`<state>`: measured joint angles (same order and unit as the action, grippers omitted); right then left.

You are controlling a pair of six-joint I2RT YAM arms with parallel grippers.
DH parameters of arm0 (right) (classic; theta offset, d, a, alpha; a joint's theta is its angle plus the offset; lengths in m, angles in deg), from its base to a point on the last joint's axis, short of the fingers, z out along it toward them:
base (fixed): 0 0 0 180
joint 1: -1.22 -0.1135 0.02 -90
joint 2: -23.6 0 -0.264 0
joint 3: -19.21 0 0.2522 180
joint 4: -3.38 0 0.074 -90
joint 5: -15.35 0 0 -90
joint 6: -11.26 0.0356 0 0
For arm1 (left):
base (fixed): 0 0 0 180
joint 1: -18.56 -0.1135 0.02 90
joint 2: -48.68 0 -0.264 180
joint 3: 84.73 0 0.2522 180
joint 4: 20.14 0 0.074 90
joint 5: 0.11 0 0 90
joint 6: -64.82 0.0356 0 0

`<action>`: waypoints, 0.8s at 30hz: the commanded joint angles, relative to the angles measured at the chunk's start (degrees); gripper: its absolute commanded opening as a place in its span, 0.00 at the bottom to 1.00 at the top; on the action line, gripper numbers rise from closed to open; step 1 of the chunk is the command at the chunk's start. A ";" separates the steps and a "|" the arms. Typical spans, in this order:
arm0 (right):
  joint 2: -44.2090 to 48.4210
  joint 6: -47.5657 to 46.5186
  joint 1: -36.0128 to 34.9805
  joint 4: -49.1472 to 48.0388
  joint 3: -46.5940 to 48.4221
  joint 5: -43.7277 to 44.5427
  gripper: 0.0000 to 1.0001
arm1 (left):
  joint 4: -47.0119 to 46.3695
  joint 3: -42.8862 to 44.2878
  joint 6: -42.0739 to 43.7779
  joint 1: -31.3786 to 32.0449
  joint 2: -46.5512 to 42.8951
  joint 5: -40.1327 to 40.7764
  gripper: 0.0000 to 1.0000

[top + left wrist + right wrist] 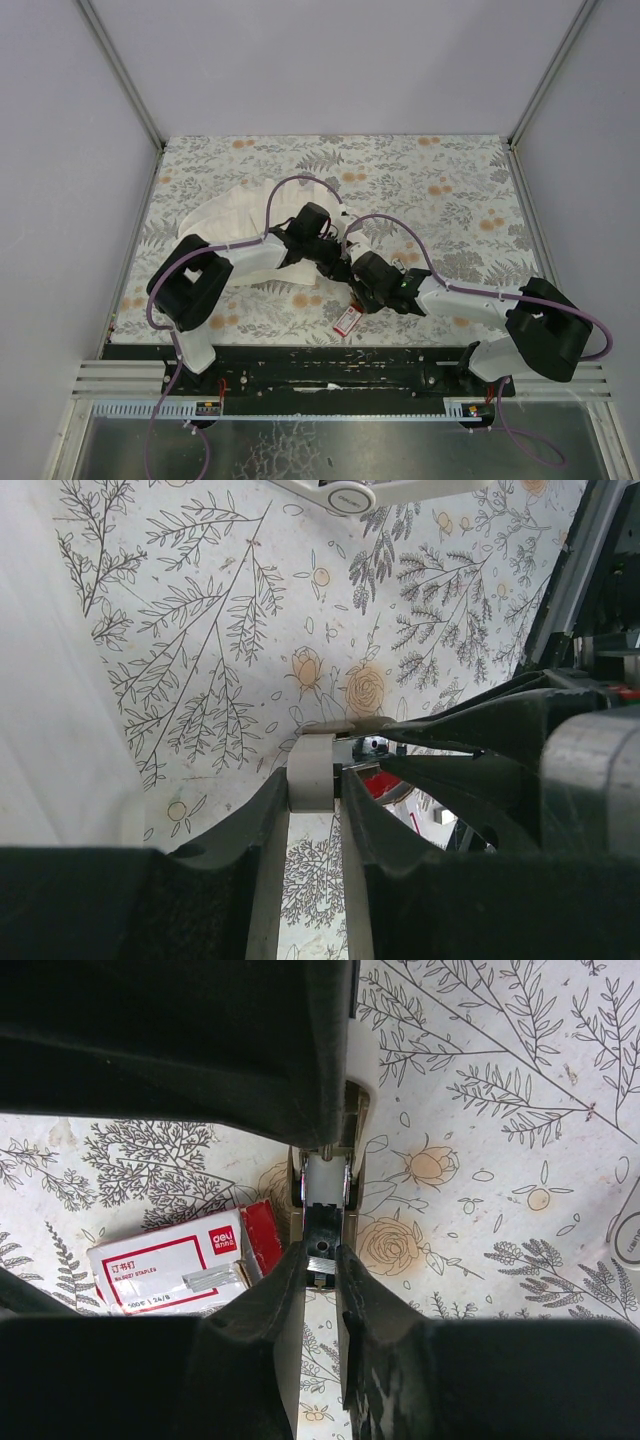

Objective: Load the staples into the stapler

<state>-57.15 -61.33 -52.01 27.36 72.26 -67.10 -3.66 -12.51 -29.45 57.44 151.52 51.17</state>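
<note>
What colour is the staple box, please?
The staple box is red with white label; right wrist view.

Black-jointed white arms (pixel 240 262) with looping purple cables (pixel 300 178).

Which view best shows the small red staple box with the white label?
The right wrist view: the small red staple box lies close, white label legible. The top external view shows the box tiny; the left wrist view, at most a red sliver.
</note>
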 commanded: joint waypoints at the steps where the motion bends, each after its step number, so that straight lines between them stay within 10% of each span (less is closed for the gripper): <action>1: -3.05 -0.33 -0.69 -0.92 0.81 -1.67 0.25 | 0.10 1.35 6.54 2.42 1.17 -2.15 0.00; 24: 3.62 3.09 -0.68 -0.07 1.78 -0.09 0.50 | 3.60 2.98 5.86 4.40 0.80 4.60 0.07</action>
<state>-56.04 -59.23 -52.36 29.46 72.35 -67.16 -1.56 -10.87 -25.76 58.40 151.76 54.99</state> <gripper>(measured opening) 0.474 0.216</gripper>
